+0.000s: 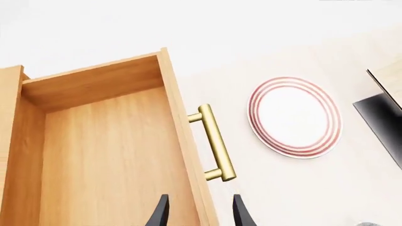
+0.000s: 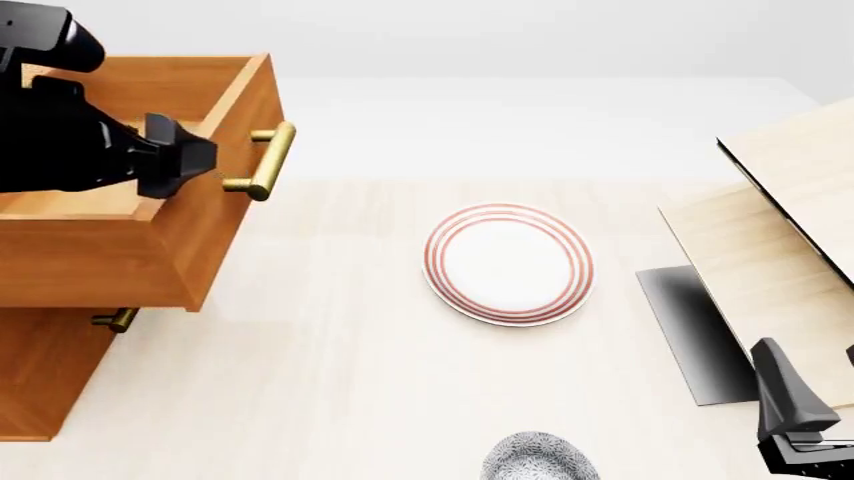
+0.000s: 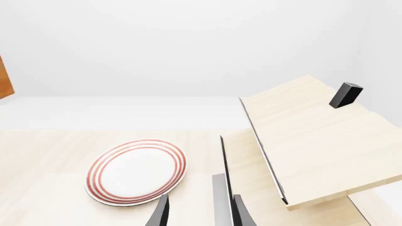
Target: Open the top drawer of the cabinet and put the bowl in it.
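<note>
The orange-brown cabinet (image 2: 54,380) stands at the left with its top drawer (image 2: 120,250) pulled out; the inside (image 1: 107,160) holds nothing. The brass handle (image 2: 267,160) sits on the drawer's front. My left gripper (image 2: 180,160) hovers open over the drawer's front wall, a little behind the handle (image 1: 213,143), its fingertips (image 1: 160,212) apart and holding nothing. The speckled bowl (image 2: 538,458) rests on the table at the near edge, partly cut off. My right gripper (image 2: 814,400) is open at the near right, well to the right of the bowl.
A white plate (image 2: 507,262) with red rings lies mid-table, between the cabinet and pale wooden boards (image 2: 787,240) stacked at the right. A small black block (image 3: 345,94) sits on the top board. A lower drawer's handle (image 2: 118,320) shows beneath the open drawer.
</note>
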Robot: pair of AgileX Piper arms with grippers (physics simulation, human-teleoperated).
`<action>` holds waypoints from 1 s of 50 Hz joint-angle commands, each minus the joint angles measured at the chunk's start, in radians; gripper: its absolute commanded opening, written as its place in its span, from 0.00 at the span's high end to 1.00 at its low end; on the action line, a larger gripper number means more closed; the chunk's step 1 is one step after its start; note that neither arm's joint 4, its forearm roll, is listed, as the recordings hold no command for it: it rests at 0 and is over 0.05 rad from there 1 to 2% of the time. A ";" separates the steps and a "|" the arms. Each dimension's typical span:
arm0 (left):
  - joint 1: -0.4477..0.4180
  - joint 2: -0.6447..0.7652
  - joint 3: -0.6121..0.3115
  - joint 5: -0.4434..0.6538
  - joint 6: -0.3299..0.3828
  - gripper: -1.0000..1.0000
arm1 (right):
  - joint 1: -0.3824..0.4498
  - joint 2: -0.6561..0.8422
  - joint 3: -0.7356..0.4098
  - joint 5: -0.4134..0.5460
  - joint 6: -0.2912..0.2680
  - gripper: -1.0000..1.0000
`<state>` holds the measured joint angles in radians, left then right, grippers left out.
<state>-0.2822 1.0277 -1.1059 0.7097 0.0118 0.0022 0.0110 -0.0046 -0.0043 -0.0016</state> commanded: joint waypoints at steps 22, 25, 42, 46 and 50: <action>-0.073 -0.084 -0.040 0.052 0.076 0.00 | 0.000 -0.002 0.001 0.001 0.000 0.00; -0.087 -0.096 -0.038 0.052 0.066 0.00 | 0.000 -0.001 0.001 0.001 0.000 0.00; -0.180 -0.135 0.008 0.019 0.122 0.00 | -0.001 -0.002 0.001 0.001 0.000 0.00; -0.194 -0.137 0.009 0.018 0.120 0.00 | -0.001 -0.001 0.001 0.001 0.000 0.00; -0.224 -0.139 0.026 0.005 0.119 0.00 | -0.001 -0.001 0.001 0.001 0.000 0.00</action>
<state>-0.4524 0.9026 -1.1024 0.7291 0.1241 0.0022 0.0110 -0.0046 -0.0043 -0.0015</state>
